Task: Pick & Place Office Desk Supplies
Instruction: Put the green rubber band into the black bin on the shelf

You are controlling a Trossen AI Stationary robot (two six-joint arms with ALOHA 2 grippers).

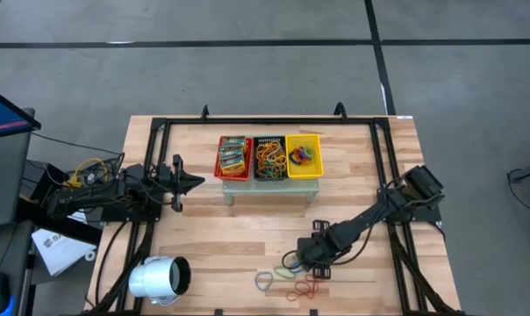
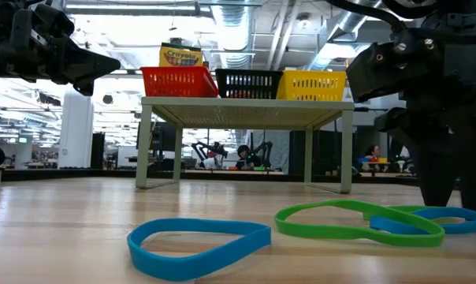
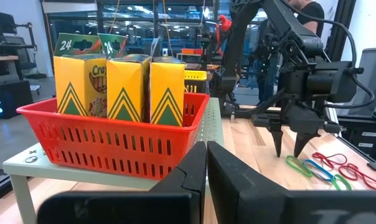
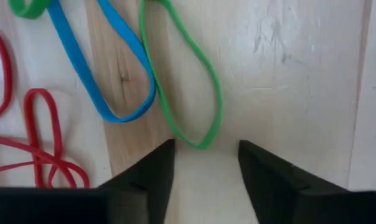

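Wide bare tabletop (image 1: 239,241) lies open between the small raised stand (image 1: 269,184) and the front edge, easy passage there. The stand carries the red basket (image 1: 233,158), black basket (image 1: 269,158) and yellow basket (image 1: 304,156) side by side, blocking the back middle. Front left, the white cylinder (image 1: 157,279) lies in the way. Front right, the right claw (image 1: 298,261) hangs with fingers apart over the rubber bands (image 1: 293,283), crowding that corner. The left claw (image 1: 193,183), shut, sits left of the stand.

The right gripper (image 4: 206,168), fingers apart, points down at the wooden table (image 4: 300,74), straddling one end of a green rubber band (image 4: 203,81) beside a blue rubber band (image 4: 88,68) and red rubber bands (image 4: 42,134).
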